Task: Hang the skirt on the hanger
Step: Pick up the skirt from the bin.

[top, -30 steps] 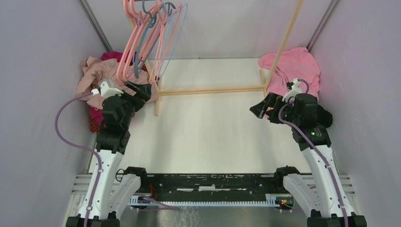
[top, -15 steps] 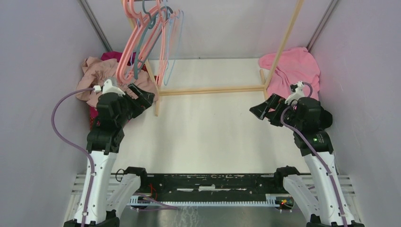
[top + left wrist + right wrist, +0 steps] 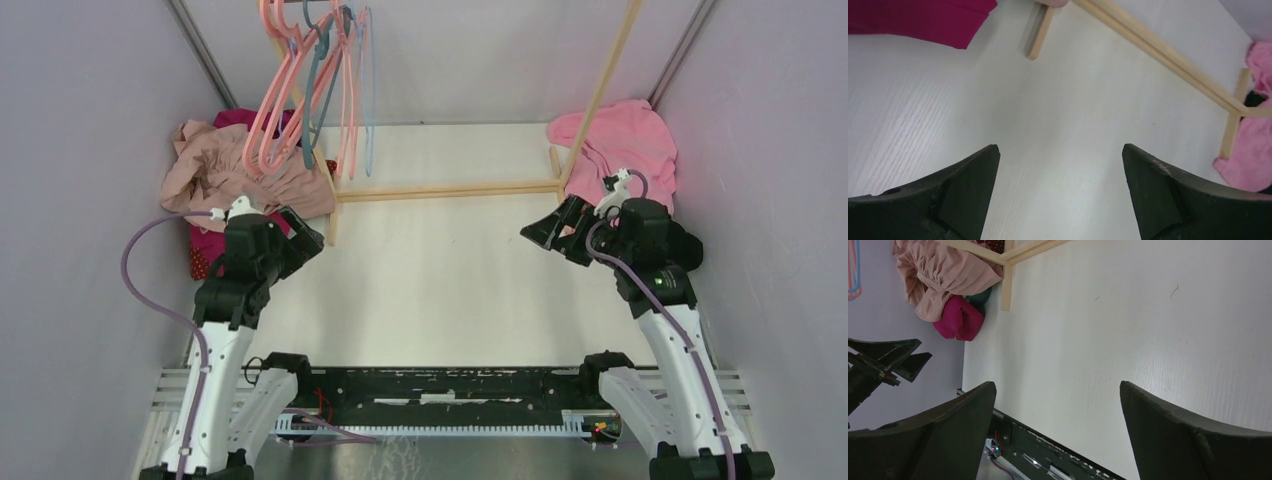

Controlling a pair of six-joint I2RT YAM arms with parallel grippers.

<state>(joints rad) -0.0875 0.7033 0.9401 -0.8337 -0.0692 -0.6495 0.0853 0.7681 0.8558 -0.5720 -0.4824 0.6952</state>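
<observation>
1. The left gripper (image 3: pixel 1060 155) hangs over the white table (image 3: pixel 440 290) at the left middle of the top view. Its jaws are spread wide and hold nothing.
2. The right gripper (image 3: pixel 1058 390) sits at the right middle of that view, likewise released and empty. It is just below a pink cloth (image 3: pixel 625 140) heaped at the right foot of the wooden rack (image 3: pixel 450 189).
3. The skirt (image 3: pixel 215 170) (the beige gathered cloth, as far as can be told) lies crumpled in the upper left. It rests on a magenta garment (image 3: pixel 203 245) and touches the rack's left foot, near the left gripper but apart from it.
4. The hangers (image 3: pixel 310 90), mostly pink with some blue-grey, hang bunched at the top left, above the skirt.
</observation>
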